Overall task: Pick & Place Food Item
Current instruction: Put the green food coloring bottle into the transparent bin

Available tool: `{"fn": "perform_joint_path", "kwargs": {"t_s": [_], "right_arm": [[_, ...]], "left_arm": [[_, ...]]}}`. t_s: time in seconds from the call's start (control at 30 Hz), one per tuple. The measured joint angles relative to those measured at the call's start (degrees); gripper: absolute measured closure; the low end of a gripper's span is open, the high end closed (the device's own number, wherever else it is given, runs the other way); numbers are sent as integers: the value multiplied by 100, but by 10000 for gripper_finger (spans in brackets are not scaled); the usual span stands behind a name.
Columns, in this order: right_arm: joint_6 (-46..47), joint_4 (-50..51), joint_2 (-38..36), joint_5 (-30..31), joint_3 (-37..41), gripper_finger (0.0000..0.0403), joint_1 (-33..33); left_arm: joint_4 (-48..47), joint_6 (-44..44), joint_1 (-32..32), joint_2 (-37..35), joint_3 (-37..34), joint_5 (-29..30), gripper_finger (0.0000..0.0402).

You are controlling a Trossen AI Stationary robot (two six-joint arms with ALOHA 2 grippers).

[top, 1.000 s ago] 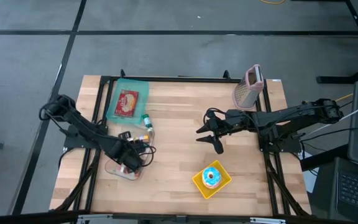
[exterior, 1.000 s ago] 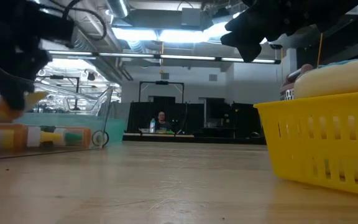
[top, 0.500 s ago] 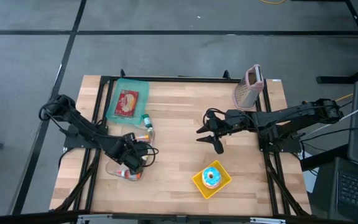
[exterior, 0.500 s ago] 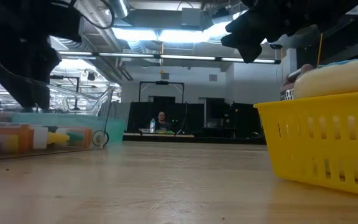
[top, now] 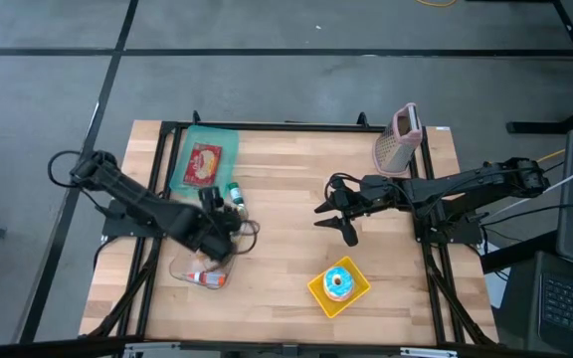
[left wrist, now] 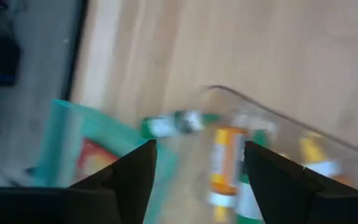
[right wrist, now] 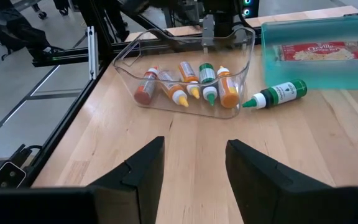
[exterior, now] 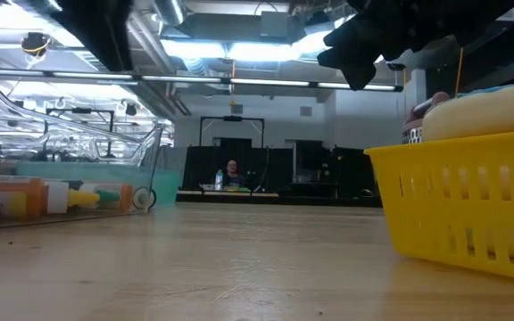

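A clear plastic bin [right wrist: 185, 87] stands near the table's left side [top: 199, 267] with several small sauce bottles [right wrist: 180, 92] lying in it. My left gripper [top: 219, 221] hangs open above the bin with nothing between its fingers [left wrist: 199, 149]. A green bottle [right wrist: 275, 94] lies on its side on the table next to the bin. Behind it a teal tray [top: 205, 164] holds a red packet. My right gripper [top: 331, 214] hovers open over the middle of the table, holding nothing [right wrist: 194, 149].
A yellow basket [top: 338, 285] with a blue-iced donut stands near the front edge, right of centre, filling the low view's right side [exterior: 458, 205]. A pink grater [top: 399, 139] stands at the far right. Bare wood lies between the bin and the basket.
My left gripper has opened and let go of a yellow-tipped bottle, which now lies in the clear bin with the others. The gripper has then risen clear of the bin, turning its wrist and drifting a little toward the far edge.
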State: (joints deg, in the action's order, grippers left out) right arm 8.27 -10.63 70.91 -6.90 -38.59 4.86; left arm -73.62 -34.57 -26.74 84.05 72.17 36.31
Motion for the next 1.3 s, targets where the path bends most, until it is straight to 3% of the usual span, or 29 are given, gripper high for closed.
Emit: {"fn": "perform_joint_path", "kwargs": {"t_s": [0.3,0.63,0.87,1.1,1.3], "right_arm": [[-87,4,-1,2,0,234,0],[-319,79,0,345,0,234,-96],[-450,2,0,348,-108,234,-365],[-453,-2,0,379,-289,234,-474],[-459,9,0,866,-289,234,-474]], "left_arm": [[35,2572,1593,-151,21,-526,203],[394,4854,3246,-253,23,-1315,206],[1017,5840,3966,190,23,-2159,205],[1313,6717,4269,527,-3,-2746,206],[2087,6774,4418,194,-842,-3513,207]]}}
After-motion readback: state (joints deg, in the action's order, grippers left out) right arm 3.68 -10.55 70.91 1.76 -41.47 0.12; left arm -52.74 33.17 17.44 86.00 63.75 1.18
